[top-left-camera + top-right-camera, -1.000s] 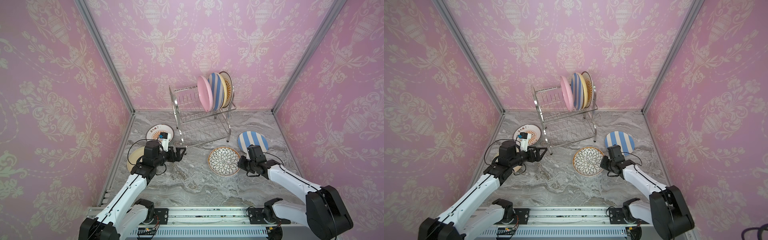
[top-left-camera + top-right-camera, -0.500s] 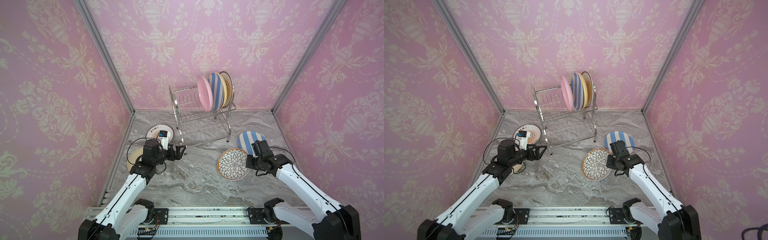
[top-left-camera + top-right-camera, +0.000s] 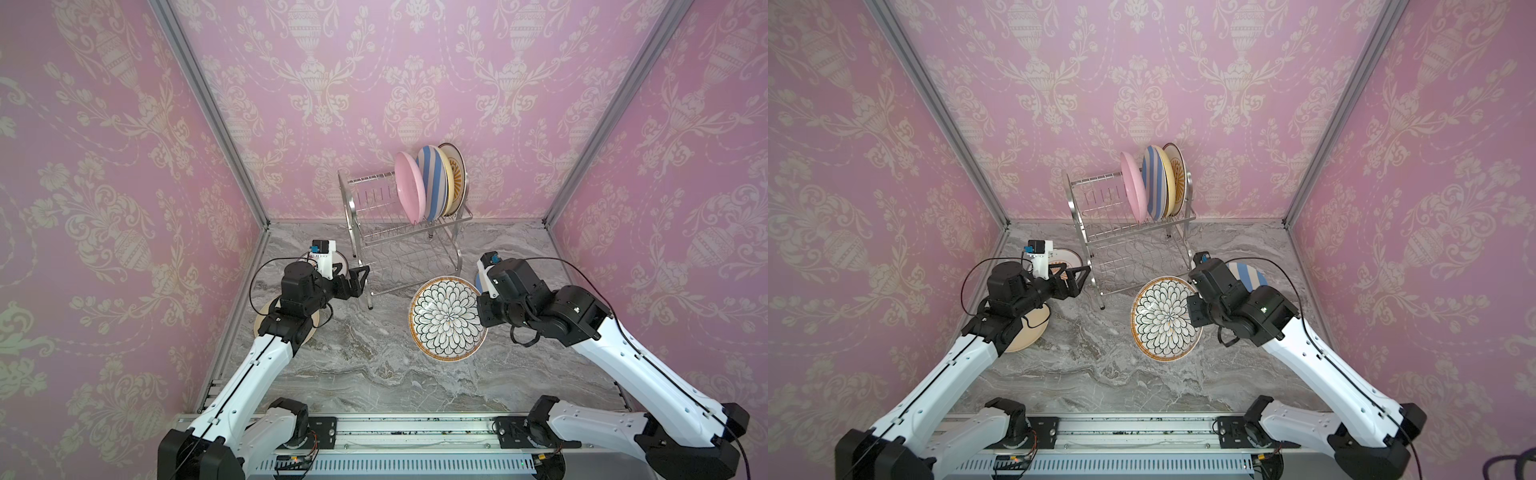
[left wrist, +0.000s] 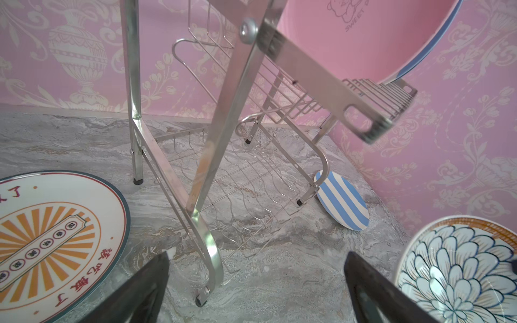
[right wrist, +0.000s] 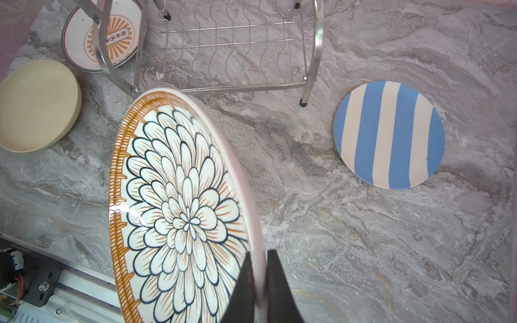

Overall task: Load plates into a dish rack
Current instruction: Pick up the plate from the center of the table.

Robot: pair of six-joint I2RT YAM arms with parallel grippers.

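Clamping rim of petal plate (image 5: pixel 179 218) between right fingers (image 5: pixel 244 290), plate tilted, left fingers (image 4: pixel 134 296) wide, empty.

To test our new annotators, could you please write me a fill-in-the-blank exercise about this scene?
The right gripper holds the petal-patterned plate by its ___.
The dish rack carries ___ plates on its upper shelf.
Of these, the plate nearest the free slots is coloured ___.
The left gripper stands ___, holding nothing.
Missing words: rim; four; pink; open.
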